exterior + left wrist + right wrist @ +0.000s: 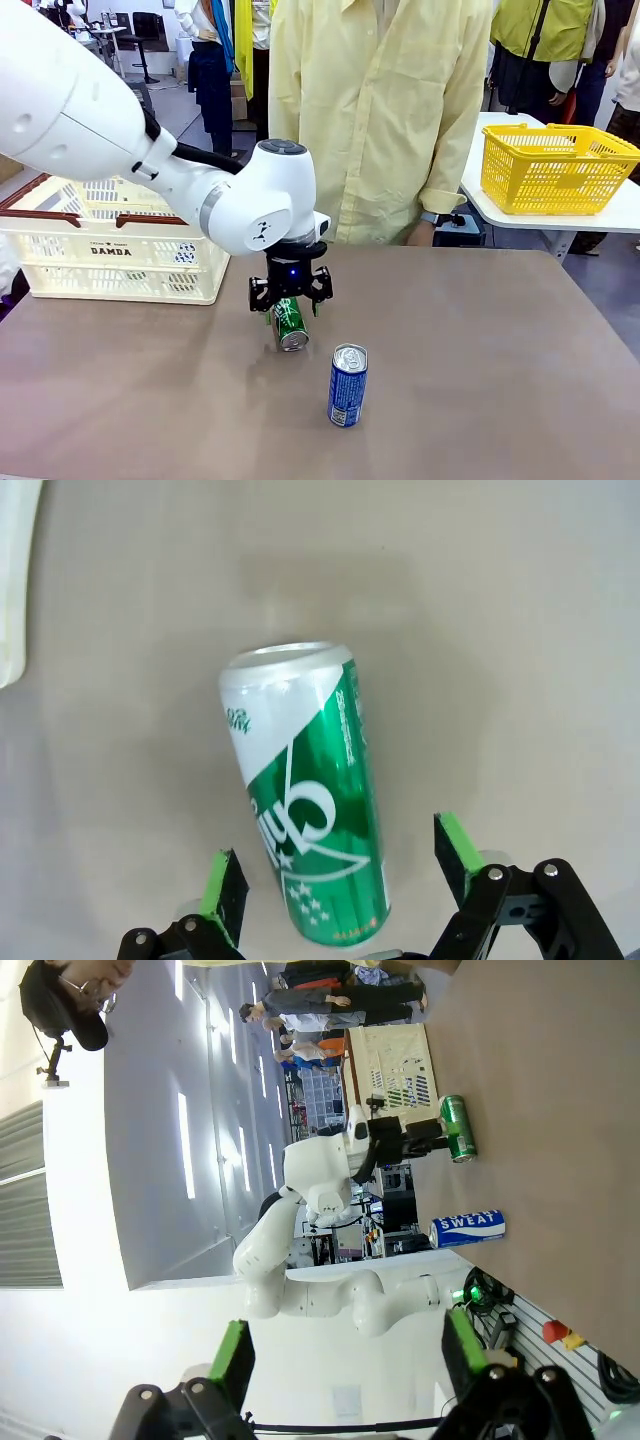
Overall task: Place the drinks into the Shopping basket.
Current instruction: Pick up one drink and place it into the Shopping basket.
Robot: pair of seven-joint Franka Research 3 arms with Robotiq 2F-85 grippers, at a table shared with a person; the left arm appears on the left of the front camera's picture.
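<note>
The left gripper [290,297] hangs right over the green can [290,325], jaws spread wide, nothing held. The can lies on its side on the counter [480,340], directly beneath this gripper, its silver end facing the robot. From the left wrist, the green pads [226,884] flank the can's [305,800] lower end, and neither is touching. The can sits a touch skewed between them, closer to one pad.

To do this well, I'd say centre over the middle of the can, not its end, and square the jaws across its width before dropping. It's round, so an uneven squeeze could send it rolling.

The blue can [348,385] stands upright just right of the gripper, nearer the robot. The shopping basket [110,250] waits off to the gripper's left. The right gripper [345,1355] is wide and empty too, well away.
</note>
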